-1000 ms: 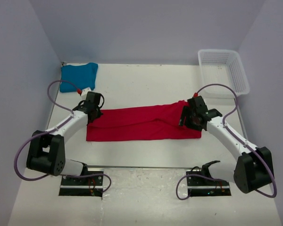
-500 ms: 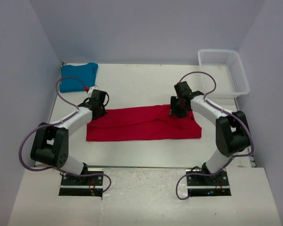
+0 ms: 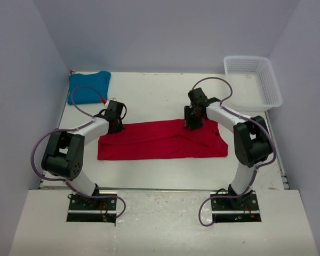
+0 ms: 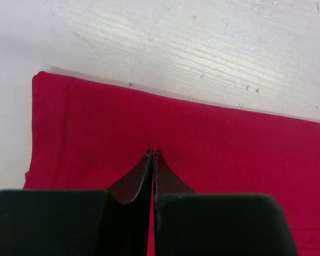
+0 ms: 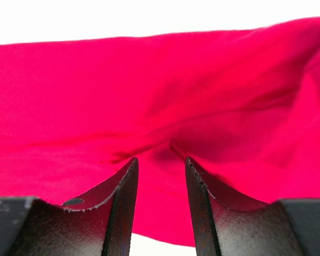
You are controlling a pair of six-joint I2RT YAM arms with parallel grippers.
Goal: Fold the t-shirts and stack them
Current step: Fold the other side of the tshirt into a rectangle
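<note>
Left gripper [image 4: 152,154] has its two black fingers pressed tip to tip, nothing visible between them, above the far left part of the bright red cloth t-shirt [image 3: 160,140]. Right gripper [image 5: 160,160] is parted by a narrow gap over a wrinkle near the shirt's far right edge, gripping nothing. The red shirt lies as a long folded band across the white table [image 3: 149,96]. A teal-blue folded t-shirt [image 3: 89,87] sits in the far left corner, well apart.

Seen from above, the wrists hide the tips of the left pincer [image 4: 152,153] and right pincer [image 5: 161,160]. The red shirt [image 4: 229,149] runs past both wrist views' edges. Whether the left pincer's meeting fingers nip cloth is unclear.
</note>
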